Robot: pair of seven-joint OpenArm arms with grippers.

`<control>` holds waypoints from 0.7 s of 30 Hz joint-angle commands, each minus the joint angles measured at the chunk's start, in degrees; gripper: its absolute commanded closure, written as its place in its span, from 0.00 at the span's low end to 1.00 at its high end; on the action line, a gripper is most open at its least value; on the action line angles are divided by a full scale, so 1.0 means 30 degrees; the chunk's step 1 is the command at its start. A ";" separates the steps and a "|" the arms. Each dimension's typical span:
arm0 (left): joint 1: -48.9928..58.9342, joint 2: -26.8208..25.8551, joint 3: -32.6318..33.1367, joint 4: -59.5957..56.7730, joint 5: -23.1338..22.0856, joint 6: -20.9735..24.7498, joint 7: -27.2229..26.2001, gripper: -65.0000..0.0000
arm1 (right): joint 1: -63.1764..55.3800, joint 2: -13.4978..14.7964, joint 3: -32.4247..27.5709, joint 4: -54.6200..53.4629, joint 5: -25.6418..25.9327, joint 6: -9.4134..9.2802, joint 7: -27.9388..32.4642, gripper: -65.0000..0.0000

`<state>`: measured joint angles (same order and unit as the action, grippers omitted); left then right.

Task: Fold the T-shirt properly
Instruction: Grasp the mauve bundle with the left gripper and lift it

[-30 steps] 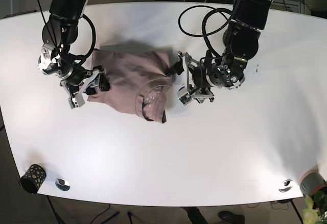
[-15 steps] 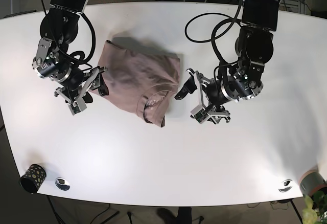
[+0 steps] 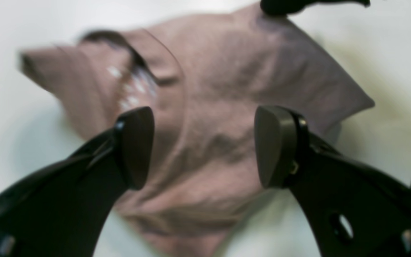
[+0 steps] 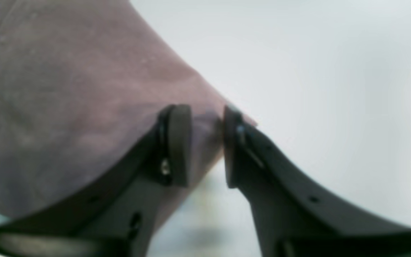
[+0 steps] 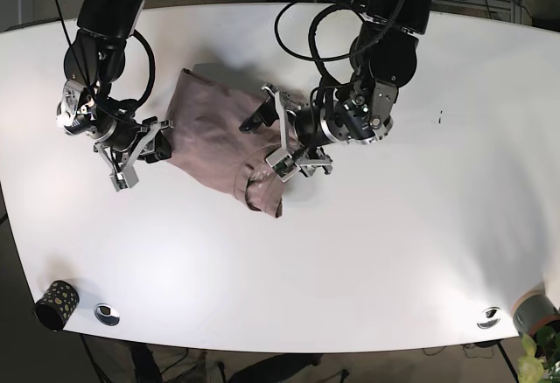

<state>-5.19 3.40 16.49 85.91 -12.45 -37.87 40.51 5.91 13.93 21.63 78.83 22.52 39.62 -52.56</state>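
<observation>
The mauve T-shirt (image 5: 219,134) lies partly folded on the white table (image 5: 394,243), its collar and white print toward the front. In the left wrist view the shirt (image 3: 227,89) fills the middle. My left gripper (image 3: 203,146) is open and hovers over it, empty; in the base view it (image 5: 273,134) is over the shirt's right part. My right gripper (image 4: 205,142) is nearly closed with the shirt's edge (image 4: 84,107) beneath its fingers; in the base view it (image 5: 149,149) sits at the shirt's left edge.
A black speckled cup (image 5: 56,304) stands at the front left corner beside a metal disc (image 5: 107,314). Another disc (image 5: 488,316) and a grey pot (image 5: 535,313) are at the front right. Cables (image 5: 332,33) hang by the left arm.
My left gripper has swung from the table right of the shirt to over the shirt's right part. My right gripper has closed in on the shirt's left edge.
</observation>
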 commanded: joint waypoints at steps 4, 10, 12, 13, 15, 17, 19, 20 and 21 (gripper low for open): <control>0.0280 0.0699 -0.0032 0.0038 -0.0349 0.0036 -0.0537 0.59 | 0.0535 0.0821 -0.0103 0.0230 0.0419 0.0128 0.0712 0.83; 0.1100 0.0581 -0.0149 -0.0050 -0.0349 0.0066 -0.0654 0.74 | 0.1121 0.1231 -0.0132 -0.0737 -0.0402 0.0128 0.2119 0.84; 0.1305 0.0552 -0.0149 -0.0079 -0.0349 0.0066 -0.0654 0.74 | 0.1619 0.1289 -0.0132 -0.1353 -0.1369 0.0128 0.2119 0.84; 0.1364 0.0552 -0.0149 -0.0079 -0.0349 0.0066 -0.0654 0.74 | 0.1707 0.1260 -0.0132 -0.1499 -0.1603 0.0128 0.2119 0.84; 0.1423 0.0318 -0.0178 -0.0109 -0.0349 0.0066 -0.0654 0.74 | 0.1795 0.1231 -0.0132 -0.1792 -0.2013 0.0128 0.2148 0.84; 0.1393 0.0200 -0.0266 -0.0109 -0.0349 0.0066 -0.0654 0.74 | 0.1765 0.1055 -0.0132 -0.1763 -0.2013 0.0128 0.2148 0.84; 0.1364 0.0200 -0.0530 -0.0285 -0.0349 0.0066 -0.0654 0.74 | 0.1707 0.0791 -0.0132 -0.1734 -0.2043 0.0128 0.2148 0.84; 0.1364 0.0200 -0.0735 -0.0519 -0.0349 0.0066 -0.0654 0.74 | 0.1707 0.0703 -0.0132 -0.1734 -0.2072 0.0128 0.2148 0.84; 0.1335 0.0200 -0.0911 -0.0724 -0.0349 0.0066 -0.0654 0.74 | 0.1648 0.0645 -0.0132 -0.1734 -0.2101 0.0128 0.2148 0.84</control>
<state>-0.27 3.75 14.46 84.01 -12.51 -37.54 39.66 9.72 15.68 21.12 72.58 15.20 39.62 -47.16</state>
